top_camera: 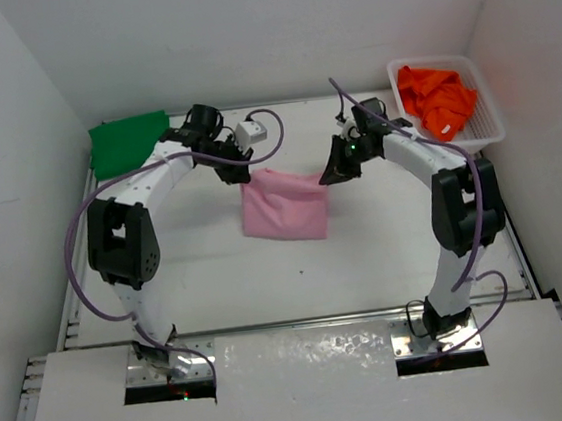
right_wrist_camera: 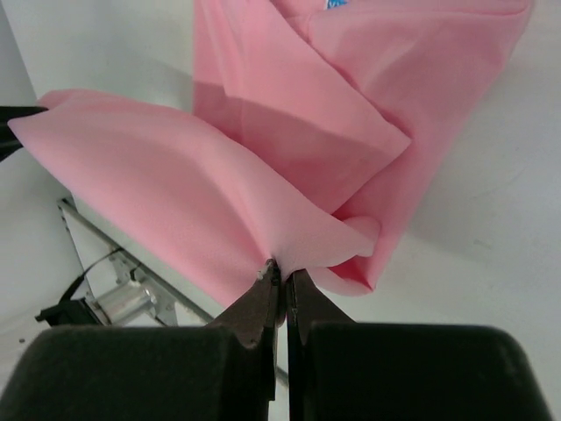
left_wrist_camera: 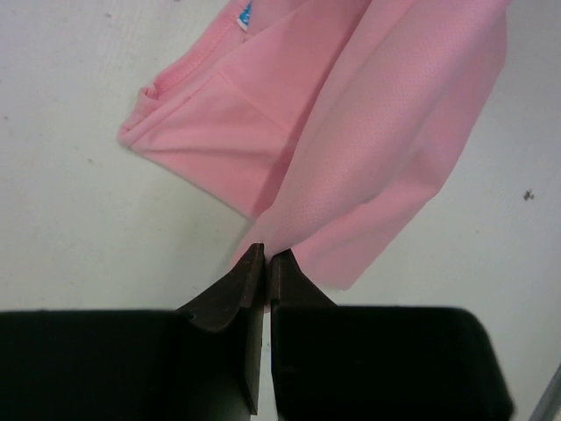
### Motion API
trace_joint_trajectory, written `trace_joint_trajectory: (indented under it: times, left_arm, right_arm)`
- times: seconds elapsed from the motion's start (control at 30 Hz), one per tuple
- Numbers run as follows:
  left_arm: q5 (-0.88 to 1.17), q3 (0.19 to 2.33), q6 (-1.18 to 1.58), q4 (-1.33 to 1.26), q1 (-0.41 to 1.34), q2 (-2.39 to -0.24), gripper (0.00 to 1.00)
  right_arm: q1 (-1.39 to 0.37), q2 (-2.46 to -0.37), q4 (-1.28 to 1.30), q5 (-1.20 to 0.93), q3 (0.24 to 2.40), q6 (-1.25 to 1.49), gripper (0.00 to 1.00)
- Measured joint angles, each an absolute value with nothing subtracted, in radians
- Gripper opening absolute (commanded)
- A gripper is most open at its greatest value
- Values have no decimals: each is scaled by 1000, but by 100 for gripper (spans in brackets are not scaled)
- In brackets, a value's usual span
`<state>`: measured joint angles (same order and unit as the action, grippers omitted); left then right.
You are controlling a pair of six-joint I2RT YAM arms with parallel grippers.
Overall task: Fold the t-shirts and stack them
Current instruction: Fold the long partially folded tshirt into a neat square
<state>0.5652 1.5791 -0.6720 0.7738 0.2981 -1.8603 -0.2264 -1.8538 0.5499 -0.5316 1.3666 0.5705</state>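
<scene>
White walls [top_camera: 242,34] closed in a white desk [top_camera: 377,261] on three sides. Seen from the top camera, the pink shirt [top_camera: 283,208] was close to the middle of the desk, a little toward 12 o'clock, and it was stretched between the two arms. The left fingers [top_camera: 231,167] gripped its upper corner on the 9 o'clock side, and the right fingers [top_camera: 335,170] gripped the upper corner on the 3 o'clock side. Between them the top edge of the shirt ran almost straight, and the cloth hung down from this edge toward 6 o'clock.

In the left wrist camera, the left fingers were pressed together with almost no gap, and a thin point of pink cloth was pinched between their tips. Beyond the tips, the lower part of the shirt lay in soft folds on the desk, with a small blue label [left_wrist_camera: 244,13] at the 12 o'clock edge of that view. In the right wrist camera, the right fingers were also closed tight on a bunched bit of the same cloth, and the shirt spread away from them in two wide folds.

The green shirt [top_camera: 128,143] lay flat at about 10 o'clock, in the far corner, near the left arm [top_camera: 139,200]. The orange shirt [top_camera: 435,99] was crumpled inside a white basket [top_camera: 489,133] at about 2 o'clock, behind the right arm [top_camera: 438,169] and well apart from the pink shirt.
</scene>
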Motion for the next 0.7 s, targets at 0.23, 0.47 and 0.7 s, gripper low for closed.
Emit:
trace_joint_trajectory:
  times: [0.23,0.47,0.7]
  left_arm:
    - [548,1632,-627,705,295,-1932,0]
    - [510,1736,-535,560,295,-2065,27]
    - [376,1839,-442,383,294,-2255,66]
  right_arm:
    - [-180,-1932,490,-524,1404,606,0]
    - [-136,-2035,402,-503,1460,653,10]
    - [-72,-2181,313,-371,1546,657,16]
